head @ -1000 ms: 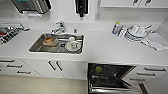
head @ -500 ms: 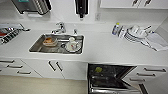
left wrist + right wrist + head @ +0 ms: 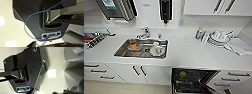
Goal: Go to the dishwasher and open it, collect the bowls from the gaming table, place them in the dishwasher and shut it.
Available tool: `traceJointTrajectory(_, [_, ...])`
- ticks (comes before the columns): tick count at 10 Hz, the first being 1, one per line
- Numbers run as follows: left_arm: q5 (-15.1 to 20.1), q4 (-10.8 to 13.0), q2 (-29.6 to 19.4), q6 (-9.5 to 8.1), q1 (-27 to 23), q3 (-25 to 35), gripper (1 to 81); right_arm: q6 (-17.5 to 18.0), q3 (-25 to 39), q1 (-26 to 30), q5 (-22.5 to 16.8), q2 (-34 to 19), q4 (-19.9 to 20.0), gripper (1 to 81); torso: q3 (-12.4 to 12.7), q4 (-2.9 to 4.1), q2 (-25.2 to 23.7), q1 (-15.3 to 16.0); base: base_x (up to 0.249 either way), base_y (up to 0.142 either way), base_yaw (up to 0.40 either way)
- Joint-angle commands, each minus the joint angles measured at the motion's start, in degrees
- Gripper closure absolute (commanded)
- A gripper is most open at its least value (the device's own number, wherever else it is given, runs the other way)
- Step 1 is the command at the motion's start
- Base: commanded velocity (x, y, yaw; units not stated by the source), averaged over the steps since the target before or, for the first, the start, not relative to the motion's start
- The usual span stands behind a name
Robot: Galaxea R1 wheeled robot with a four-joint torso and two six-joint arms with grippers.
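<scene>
The dishwasher (image 3: pixel 194 80) stands open under the white counter at the lower right of the head view, with its dark interior and racks exposed. Inside it, toward the left of the upper rack, lies one lime-green bowl (image 3: pixel 182 74). The second bowl and the gaming table are out of view. In the left wrist view my own dark plate (image 3: pixel 33 18) with a blue cable hangs over pale floor. The right wrist view looks past the same kind of plate (image 3: pixel 25 68) onto glossy floor. I cannot make out either gripper's fingers.
A steel sink (image 3: pixel 142 48) with a plate, a cup and a bowl of food sits in the counter (image 3: pixel 189 53), behind it a tap (image 3: pixel 144 33). Stacked white dishes (image 3: pixel 219 38) and a cloth (image 3: pixel 240 46) lie at the right. A white cupboard and white drawers (image 3: pixel 234 77) flank the dishwasher.
</scene>
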Motion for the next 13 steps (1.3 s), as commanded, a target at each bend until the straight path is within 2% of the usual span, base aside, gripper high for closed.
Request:
traceJointTrajectory(1, [3.9, -0.3, -0.2, 0.47, 0.5, 0.2, 1.0, -0.3, -1.5, 1.6, -3.3, -2.2, -0.9, 1.0, 0.0, 0.0, -5.4, 3.5, 0.0, 0.0, 0.0])
traceJointTrajectory(5, [3.9, -0.4, -0.2, 0.39, 0.6, 0.1, 1.0, 0.8, -1.5, 5.7, -3.1, -2.7, -0.9, 1.0, 0.0, 0.0, -13.7, 8.7, 0.0, 0.0, 0.0])
traceJointTrajectory(6, [3.9, -0.4, -0.2, 0.39, 0.5, 0.1, 1.0, 4.4, -1.3, 6.2, -1.9, -3.5, 0.1, 1.0, 0.1, 0.0, -15.8, 10.0, 0.0, 0.0, 0.0])
traceJointTrajectory(7, [3.9, -0.4, -0.2, 0.4, 0.5, 0.1, 1.0, 13.6, -0.3, 6.6, -0.1, -4.3, -0.7, 1.0, 0.1, 0.0, -17.9, 11.3, 0.0, 0.0, 0.0])
traceJointTrajectory(9, [3.9, -0.4, -0.1, 0.48, 0.5, 0.1, 1.0, 18.1, 0.1, 6.8, 2.4, -5.0, 0.6, 1.0, 0.1, 0.0, -22.0, 13.9, 0.0, 0.0, 0.0])
traceJointTrajectory(10, [3.9, -0.4, -0.1, 0.48, 0.5, 0.1, 1.0, 22.6, 0.0, 6.8, 2.5, -5.3, 1.2, 1.0, 0.1, 0.0, -24.1, 15.2, 0.0, 0.0, 0.0])
traceJointTrajectory(11, [3.9, -0.5, -0.1, 0.48, 0.5, 0.1, 1.0, 28.0, 0.2, 6.8, 2.9, -5.8, 1.2, 1.0, 0.1, 0.0, -26.2, 16.5, 0.0, 0.0, 0.0])
traceJointTrajectory(12, [3.9, -0.5, -0.1, 0.48, 0.5, 0.1, 1.0, 36.9, 0.2, 6.6, 3.2, -6.5, 1.3, 1.0, 0.1, 0.0, -28.2, 17.8, 0.0, 0.0, 0.0])
traceJointTrajectory(13, [3.9, -0.5, -0.1, 0.48, 0.5, 0.1, 1.0, 41.6, 0.3, 6.9, 3.9, -7.0, 1.2, 1.0, 0.1, 0.0, -30.3, 19.1, 0.0, 0.0, 0.0])
